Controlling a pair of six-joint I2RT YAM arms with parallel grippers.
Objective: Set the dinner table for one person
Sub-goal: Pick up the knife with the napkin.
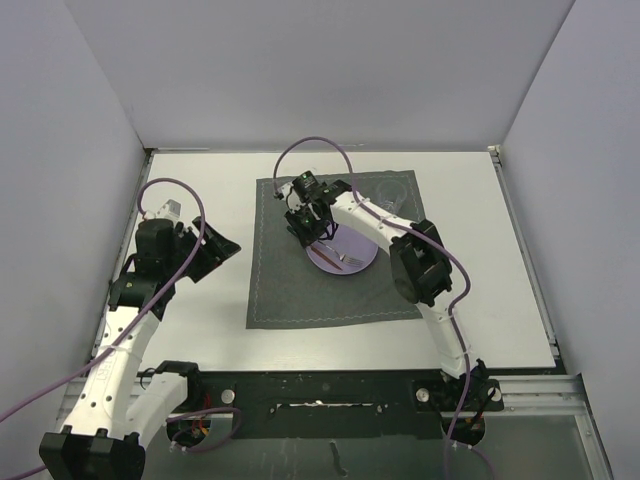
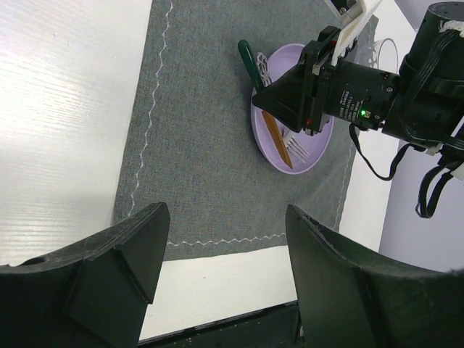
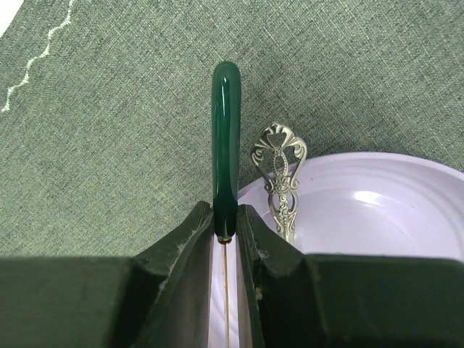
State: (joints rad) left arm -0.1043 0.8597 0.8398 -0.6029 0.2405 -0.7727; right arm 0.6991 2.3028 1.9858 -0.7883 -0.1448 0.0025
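Note:
The white dinner table (image 1: 490,260) carries a dark grey placemat (image 1: 290,290) with a purple plate (image 1: 352,258) on it. My right gripper (image 3: 226,217) is shut on a green-handled knife (image 3: 225,130) at the plate's (image 3: 362,210) edge, with its thin blade running down between the fingers. An ornate silver handle (image 3: 279,170) lies beside it on the rim. The left wrist view shows the plate (image 2: 315,145) holding a fork (image 2: 299,150), and the knife's brown-looking blade (image 2: 277,136). My left gripper (image 2: 225,217) is open and empty over the bare tabletop beside the placemat, left of the plate.
A clear glass (image 2: 386,52) stands beyond the plate at the placemat's far side. White walls enclose the table on three sides. The black metal-rail front edge (image 1: 330,385) runs between the arm bases. Bare tabletop (image 2: 65,109) lies left of the placemat.

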